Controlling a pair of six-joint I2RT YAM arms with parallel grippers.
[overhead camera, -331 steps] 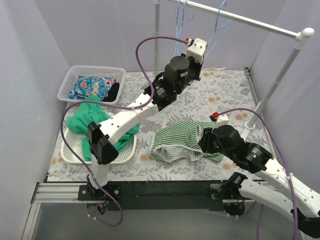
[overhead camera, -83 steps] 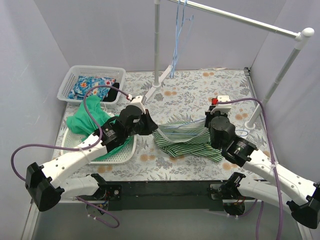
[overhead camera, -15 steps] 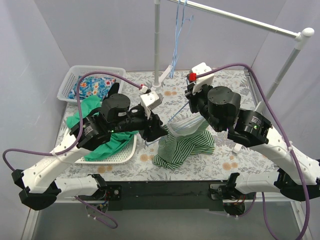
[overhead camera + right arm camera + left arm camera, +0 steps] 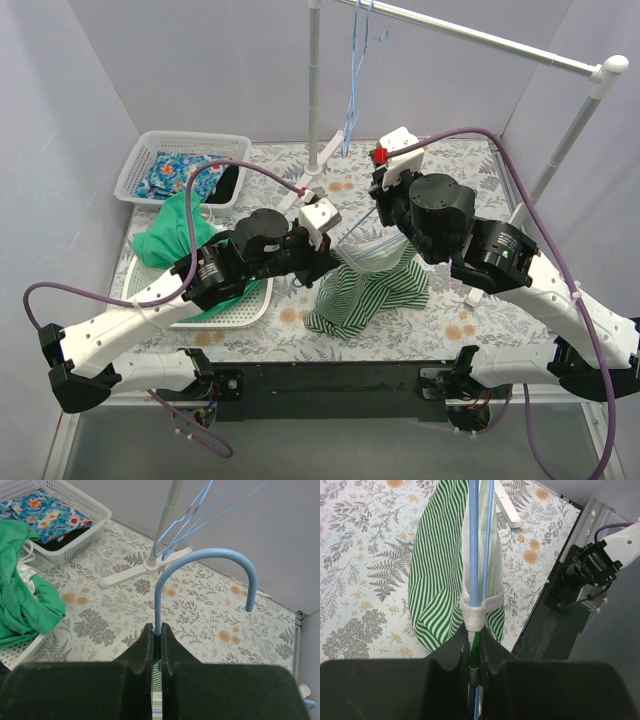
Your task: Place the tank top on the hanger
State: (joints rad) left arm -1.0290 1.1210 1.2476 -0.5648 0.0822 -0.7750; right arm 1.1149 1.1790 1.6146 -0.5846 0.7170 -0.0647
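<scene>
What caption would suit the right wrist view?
Right end effector clamps the light-blue hanger upright over the floral table.

White arms [image 4: 120, 330], black joints [image 4: 440, 215], black pincers [image 4: 472, 647] [image 4: 156, 632], purple cables [image 4: 232, 163].

In the overhead view our left arm [image 4: 150, 315] runs from the lower left of the frame up toward the centre, elbow low over the surface and forearm angled right. Its wrist is level, and the left gripper [image 4: 474, 645] has its jaws pressed together on the white hem of the tank top [image 4: 437, 580]. Our right arm [image 4: 520, 270] sweeps from the lower right corner up and left, with its wrist raised higher than the left one. The right gripper [image 4: 156, 630] is pinched tight on the neck of the hanger [image 4: 210, 555]. The two grippers sit near each other at mid-frame, tips pointing inward.
</scene>
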